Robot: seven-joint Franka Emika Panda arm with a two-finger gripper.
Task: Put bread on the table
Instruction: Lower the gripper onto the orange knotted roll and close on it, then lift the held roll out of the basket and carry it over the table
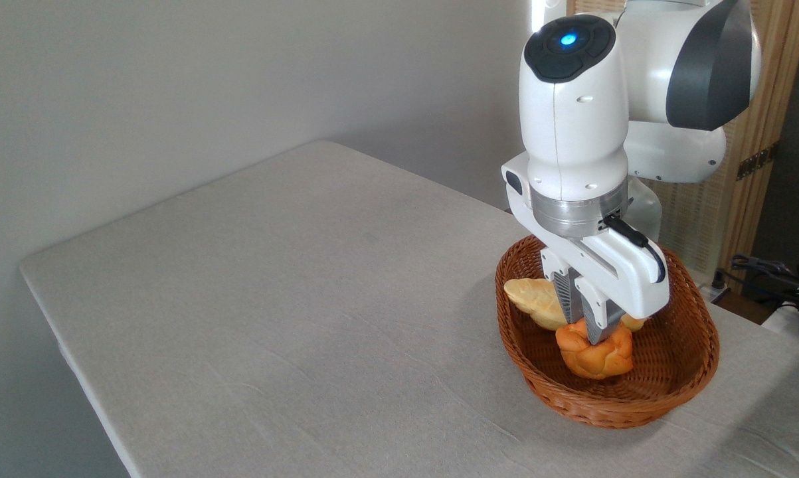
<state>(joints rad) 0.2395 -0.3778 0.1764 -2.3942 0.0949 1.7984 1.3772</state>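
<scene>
- Grey cloth covers the worktop (293, 299), which fills the left and centre of the frame under a plain pale wall; a slatted wooden screen and some cables sit at the far right.
- A brown wicker basket (678, 392) rests on the worktop at the lower right.
- Inside it lies the bread (595, 355), an orange-golden knotted bun near the basket's front, with a paler braided loaf (535, 302) just behind and to its left.
- The white arm comes in from the upper right, its wrist pointing straight down over the basket.
- The tool (588, 328) is narrow, its fingers set at the top of the bread; I cannot tell whether they grip it yet.
- Judging by this, the pick-up step is in hand, the bread not yet out.
- The next move calls for a firm hold, a lift clear of the rim, then travel left to bare cloth.
</scene>
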